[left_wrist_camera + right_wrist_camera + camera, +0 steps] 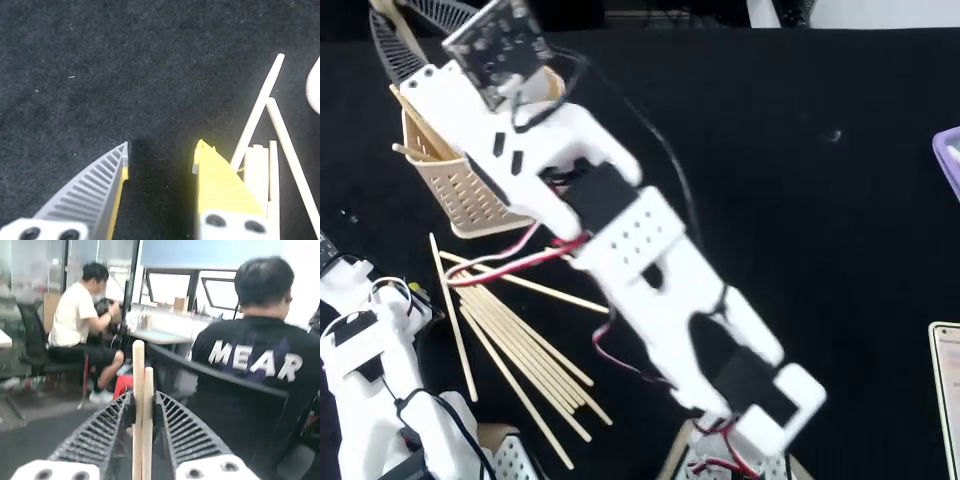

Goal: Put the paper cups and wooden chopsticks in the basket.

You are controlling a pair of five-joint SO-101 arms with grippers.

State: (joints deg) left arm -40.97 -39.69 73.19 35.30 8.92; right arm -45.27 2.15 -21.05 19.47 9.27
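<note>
The right arm [640, 250] spans the table [840, 230] diagonally from the near edge to the basket [470, 200], covering most of the basket's mouth. The right gripper [143, 402], clamped on a chopstick pair [140, 370], stands at the basket's far side. Red cables [510, 262] hang over the loose chopsticks [520, 345], which are fanned between this arm and the left arm [370, 380]. Bare cloth lies between the spread fingers of the left gripper [160, 155]. The table's right half lies open.

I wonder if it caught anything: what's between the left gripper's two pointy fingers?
Only bare black table cloth, seen in the left wrist view. The left gripper is open, and the pale wooden chopsticks lie to one side, not inside it.
</note>
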